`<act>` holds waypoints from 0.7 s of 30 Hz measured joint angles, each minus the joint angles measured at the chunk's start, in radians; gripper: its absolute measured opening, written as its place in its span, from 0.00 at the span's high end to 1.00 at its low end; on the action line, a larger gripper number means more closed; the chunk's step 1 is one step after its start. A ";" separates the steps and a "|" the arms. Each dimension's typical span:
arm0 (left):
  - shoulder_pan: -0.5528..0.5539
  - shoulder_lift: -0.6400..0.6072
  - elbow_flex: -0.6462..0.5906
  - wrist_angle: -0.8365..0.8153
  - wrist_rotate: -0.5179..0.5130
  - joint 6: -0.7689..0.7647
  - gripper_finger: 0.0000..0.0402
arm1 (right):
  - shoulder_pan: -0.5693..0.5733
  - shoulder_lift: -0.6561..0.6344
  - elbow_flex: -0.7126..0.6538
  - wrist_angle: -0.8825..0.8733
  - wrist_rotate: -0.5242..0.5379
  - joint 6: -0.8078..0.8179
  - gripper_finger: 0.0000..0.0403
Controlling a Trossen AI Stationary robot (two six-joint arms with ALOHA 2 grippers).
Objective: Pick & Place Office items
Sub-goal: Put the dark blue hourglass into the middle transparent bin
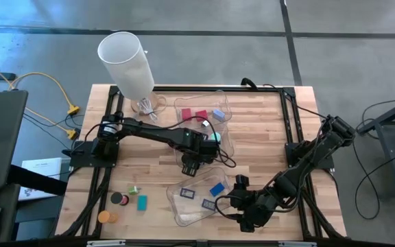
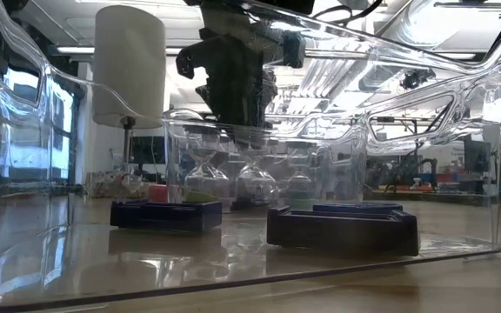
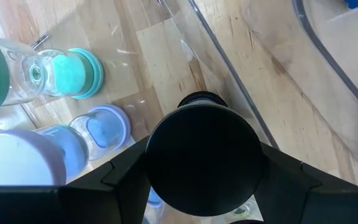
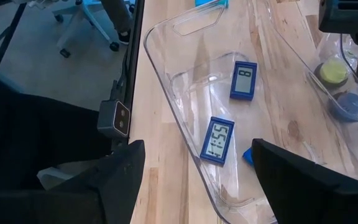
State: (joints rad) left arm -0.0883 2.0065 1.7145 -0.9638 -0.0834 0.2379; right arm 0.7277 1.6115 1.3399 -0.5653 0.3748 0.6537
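my two dark fingers (image 4: 316, 180) stand wide apart over the near end of a clear tray (image 4: 166, 81) on the wooden table (image 4: 160, 186). inside lie two blue digital clocks (image 4: 217, 140), one reading 1:55, the other (image 4: 243, 80) 8.

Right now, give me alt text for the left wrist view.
The left gripper holds a black sand timer by its round end cap, over a wooden table. Beside it lie teal and lilac sand timers by a clear tray.

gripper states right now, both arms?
Left gripper: shut on a black cylinder, over the table's middle.
Right gripper: open, empty, beside the near clear tray.
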 joint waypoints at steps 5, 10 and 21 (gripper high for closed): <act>-0.002 0.000 0.000 0.000 0.000 -0.001 0.43 | 0.000 0.000 0.000 0.000 0.000 0.000 0.30; -0.002 0.000 0.000 0.000 0.000 -0.008 0.43 | 0.000 0.000 0.000 0.000 0.000 0.000 0.30; -0.006 -0.001 0.000 0.003 -0.197 -0.122 0.43 | 0.000 0.000 0.000 0.000 0.000 0.005 0.30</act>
State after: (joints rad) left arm -0.0939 2.0060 1.7149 -0.9607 -0.2808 0.1154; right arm 0.7277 1.6115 1.3399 -0.5648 0.3744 0.6583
